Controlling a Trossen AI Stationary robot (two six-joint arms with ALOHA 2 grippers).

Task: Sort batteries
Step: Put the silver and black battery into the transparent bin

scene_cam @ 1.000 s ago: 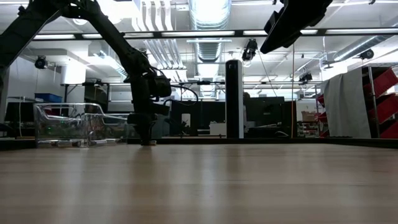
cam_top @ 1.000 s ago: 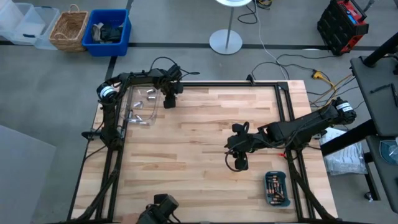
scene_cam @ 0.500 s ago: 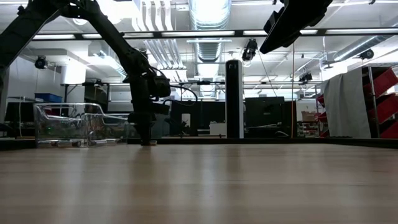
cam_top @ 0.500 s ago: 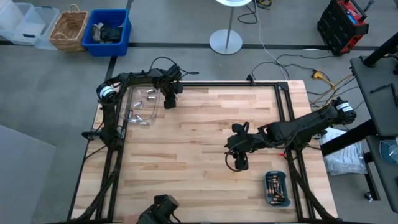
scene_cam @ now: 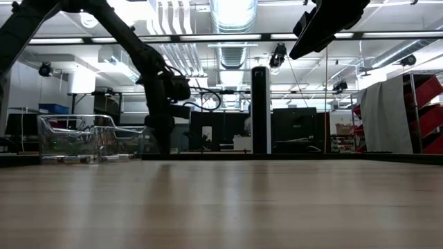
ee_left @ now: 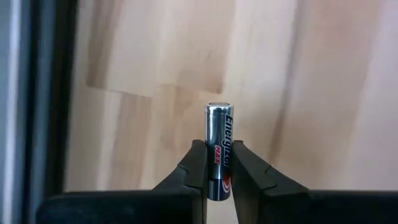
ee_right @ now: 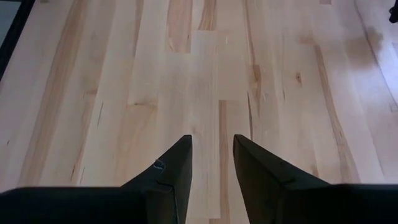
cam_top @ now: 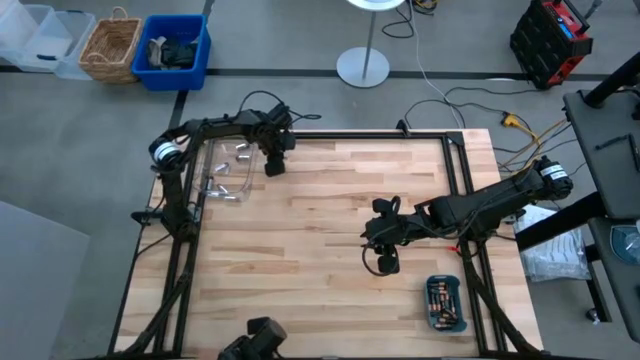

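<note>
Grey concrete floor (cam_top: 80,150) surrounded the pale wooden table (cam_top: 320,250); a blue plastic bin (cam_top: 176,50), woven wicker basket (cam_top: 111,46) and white round lamp base (cam_top: 363,67) stood beyond, while ceiling strip lights (scene_cam: 228,39) glowed over exposed silver ducts (scene_cam: 232,28)

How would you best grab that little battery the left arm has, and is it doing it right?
Probably yes. The left hand is shut on the battery across its round body, near the lower half, with one finger on each side and the silvery cap sticking out past the fingertips. Pinching a slim cylinder across its width, coming in along its length, seems the steadiest hold. The right hand hangs open over bare table.
</note>
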